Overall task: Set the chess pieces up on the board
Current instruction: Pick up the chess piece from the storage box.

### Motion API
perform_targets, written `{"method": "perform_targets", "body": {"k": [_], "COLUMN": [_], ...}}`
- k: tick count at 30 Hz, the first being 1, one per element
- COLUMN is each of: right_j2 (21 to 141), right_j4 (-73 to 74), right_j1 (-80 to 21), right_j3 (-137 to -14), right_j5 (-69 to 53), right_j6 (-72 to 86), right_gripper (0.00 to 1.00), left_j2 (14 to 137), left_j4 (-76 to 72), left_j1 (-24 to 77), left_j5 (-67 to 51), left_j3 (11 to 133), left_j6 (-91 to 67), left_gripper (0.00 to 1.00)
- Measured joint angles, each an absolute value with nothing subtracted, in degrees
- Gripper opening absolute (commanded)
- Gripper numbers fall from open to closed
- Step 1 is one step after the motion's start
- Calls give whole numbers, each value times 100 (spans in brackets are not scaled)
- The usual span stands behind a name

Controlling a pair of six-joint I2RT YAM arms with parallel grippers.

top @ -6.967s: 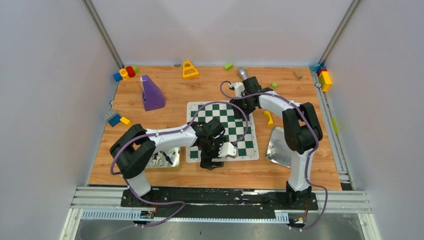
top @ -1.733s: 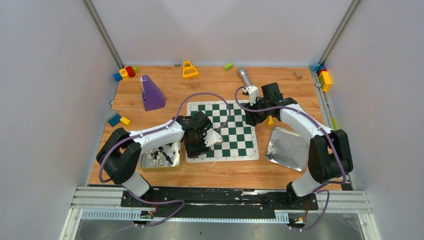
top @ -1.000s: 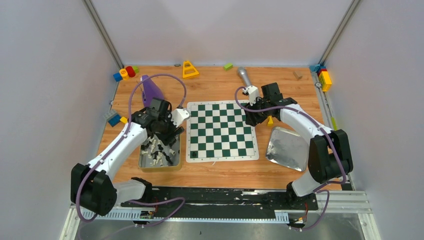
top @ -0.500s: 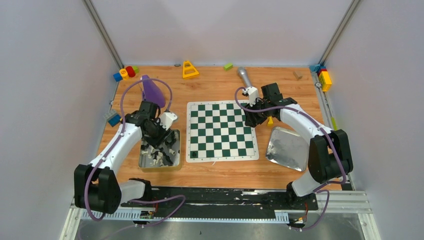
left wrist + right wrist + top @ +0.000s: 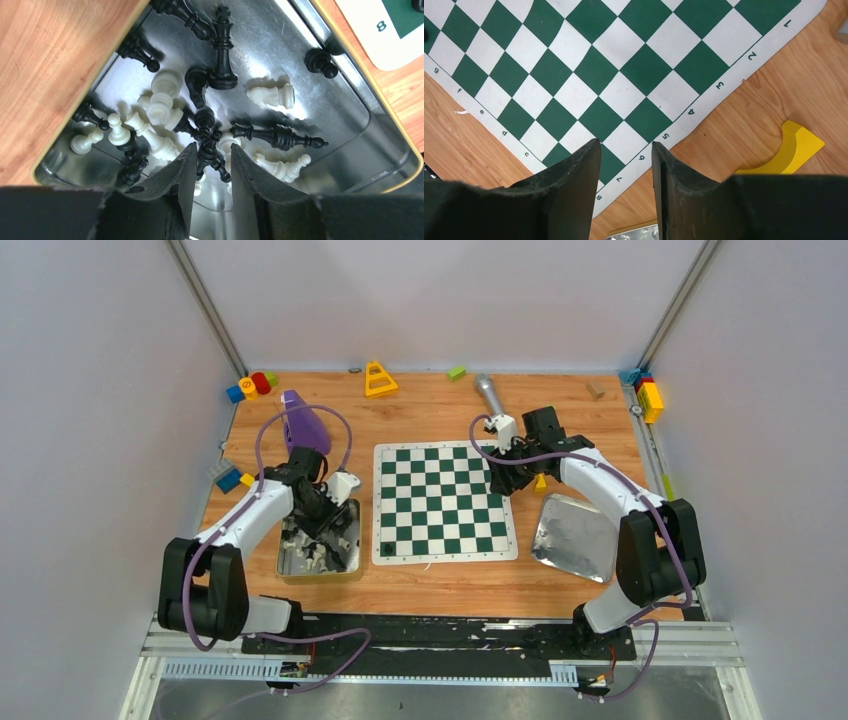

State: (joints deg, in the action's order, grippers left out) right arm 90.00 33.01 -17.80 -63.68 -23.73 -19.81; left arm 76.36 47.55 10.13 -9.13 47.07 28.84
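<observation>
1. The left hand (image 5: 212,150) was down inside the shiny square metal tray (image 5: 345,97). The little black and white plastic chess pieces (image 5: 272,95) lay in a heap there. The tray sat on the wooden desk (image 5: 420,585), just beside the left edge of the flat green and white checkered board (image 5: 440,490).
2. Its two fingers were a little apart, with one small black piece (image 5: 209,152) right between them. I could not tell if they were squeezing it.
3. That piece seemed to lie on its side. Its long way ran along the gap, pointing away from the hand.
4. The right hand (image 5: 624,145) hung over the board's far right edge. Its fingers were apart with nothing between them. It was well apart from the heap, so the left hand was nearer.
5. I counted one board, two metal trays and one lone black piece (image 5: 386,549) on the board's near left corner. The heap was too tangled to count.
</observation>
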Motion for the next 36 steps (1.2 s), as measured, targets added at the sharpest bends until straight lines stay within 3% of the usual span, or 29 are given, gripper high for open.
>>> {"method": "perform_targets", "body": {"k": [18,27,36], "right_j2": [9002,9085,9089], "right_j4": [3369,3398,3404], "right_j1": [-1780,-1780,-1780], "right_j3": [-6368,-6368,-6368], "right_j5": [-2414,-2416,-2418], "right_j6": [-1981,-1981,-1981], "right_gripper": [42,41,41], "left_j2": [7990,8003,7352], "left_j4": [4202,4101,4486], "left_j1": [1013,1013,1013], "left_j5": [-862,-825,-843], "left_j3": [4565,4523,4617], "left_j6": [2941,3000,3074], "left_gripper": [36,18,13]}}
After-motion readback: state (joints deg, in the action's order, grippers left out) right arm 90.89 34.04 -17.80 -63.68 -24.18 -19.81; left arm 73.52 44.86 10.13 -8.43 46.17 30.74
